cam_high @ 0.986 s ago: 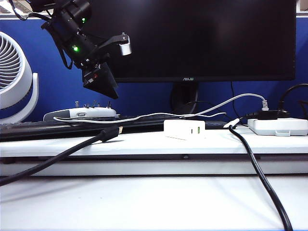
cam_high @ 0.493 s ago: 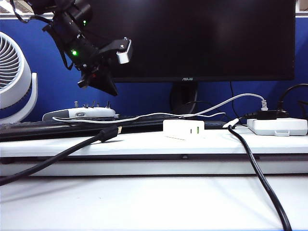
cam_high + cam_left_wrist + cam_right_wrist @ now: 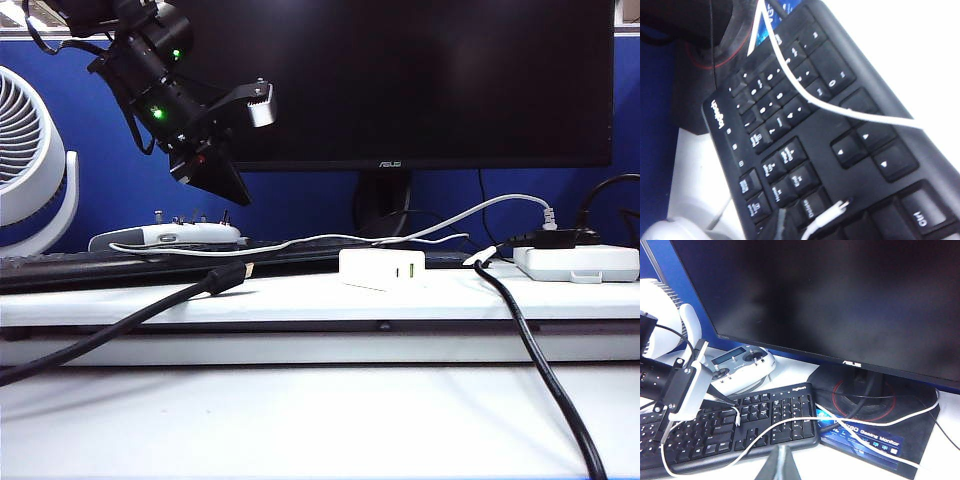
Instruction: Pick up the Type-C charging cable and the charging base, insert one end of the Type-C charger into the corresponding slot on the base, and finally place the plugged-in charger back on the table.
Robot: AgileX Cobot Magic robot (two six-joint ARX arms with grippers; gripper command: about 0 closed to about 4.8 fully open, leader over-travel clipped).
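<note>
The cable (image 3: 300,241) runs thin and white along the back of the table (image 3: 300,420), behind the ledge, and across the keyboard (image 3: 805,150). In the left wrist view its metal plug end sticks out beside a fingertip (image 3: 781,222). The base (image 3: 382,268) sits on the ledge just right of the middle, its green port facing forward, with nothing touching it.

The left gripper (image 3: 235,195) hangs from a bent arm at the upper left, tilted down over the keyboard. Its jaws are closed on the cable just behind the plug. The right gripper (image 3: 777,462) is up off the desk facing the monitor (image 3: 840,300), jaws together and holding nothing.

The front of the table is bare apart from two thick black cables (image 3: 540,370) that cross it. A power strip (image 3: 580,262) fills the ledge's right end, and a fan (image 3: 25,160) stands at the far left.

The keyboard reads "logitech", the monitor bezel "ASUS", and a sticker on its stand "Gaming Monitor".
</note>
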